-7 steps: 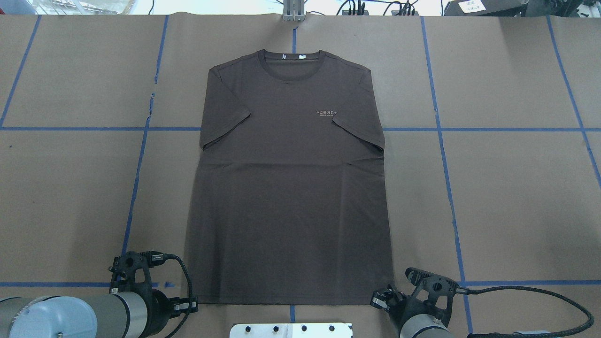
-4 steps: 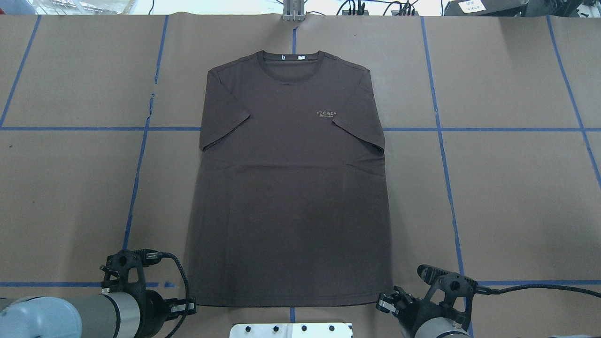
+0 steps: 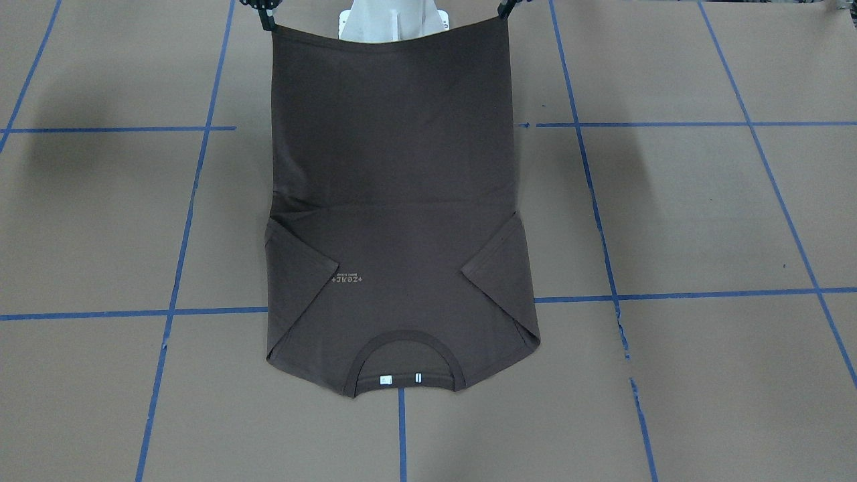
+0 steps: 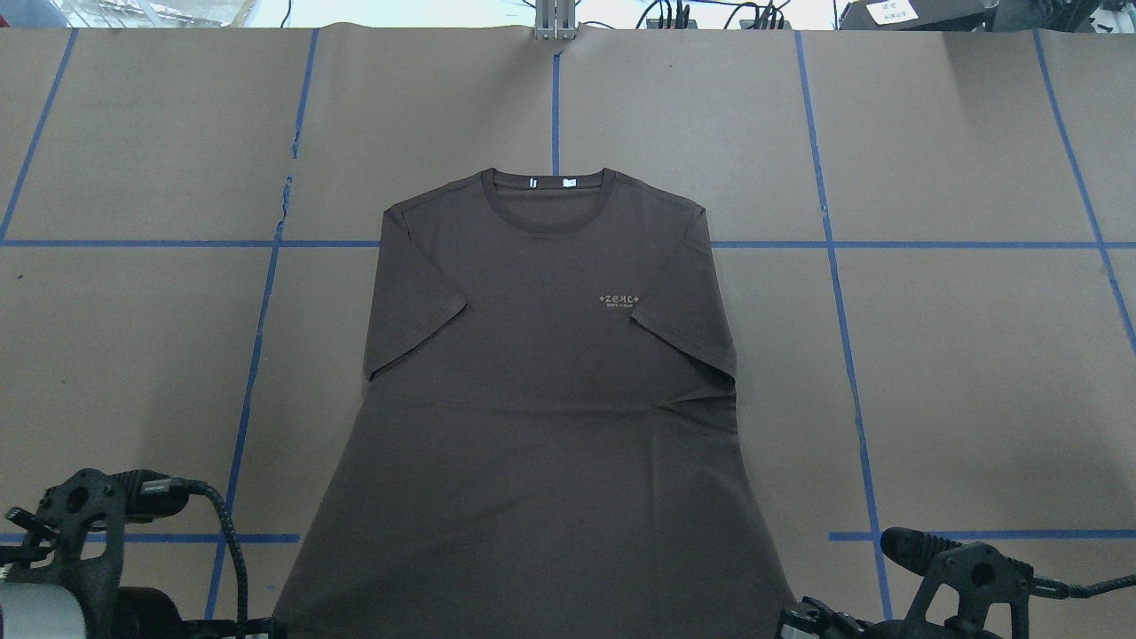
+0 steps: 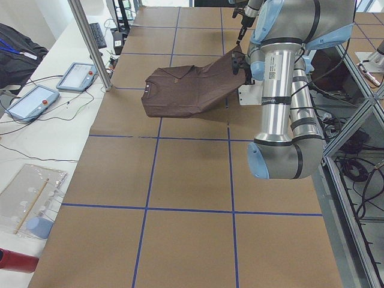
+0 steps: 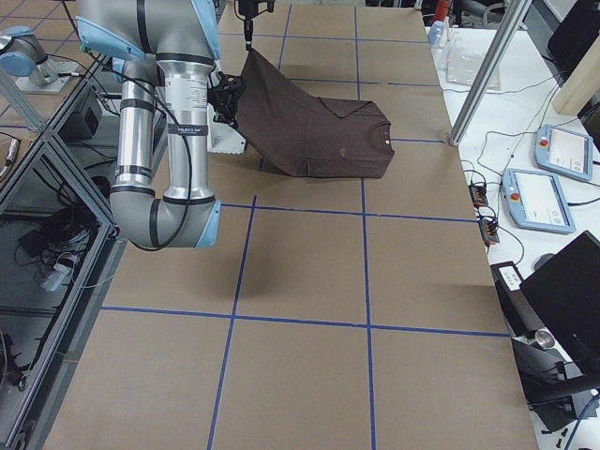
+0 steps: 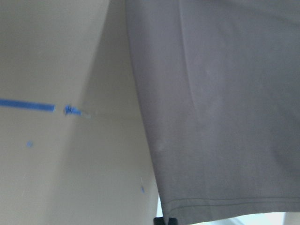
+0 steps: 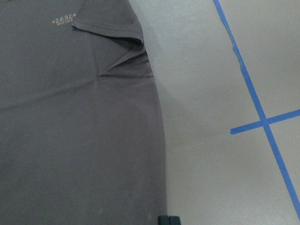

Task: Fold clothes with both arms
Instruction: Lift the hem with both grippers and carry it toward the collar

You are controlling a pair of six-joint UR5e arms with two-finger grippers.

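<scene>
We see little of either gripper. In the front-facing view the right gripper [image 3: 268, 19] and the left gripper [image 3: 503, 9] are cut off by the top edge. Only their black fingertips show, at the two hem corners of the T-shirt [image 3: 395, 167]. From overhead, the left arm [image 4: 89, 550] and right arm [image 4: 941, 605] show mostly black wrist hardware and cables at the bottom edge, and the left fingers fall outside the frame, the right ones just inside it. Each wrist camera catches just a sliver of black finger at a hem corner, and the left one is blurred. We cannot read the gap itself, but the hem [image 3: 388, 41] hangs between those corners, raised off the table [image 4: 976, 355], so both jaws are closed on the cloth. The raised hem hides part of the white base [image 3: 392, 17].

The collar [image 3: 405, 343] and both sleeves lie flat, and the shirt slopes up from them toward the robot. Bare brown paper crossed by blue tape lines [image 4: 834, 311] stretches on either side of the shirt and beyond the collar to the far edge.
</scene>
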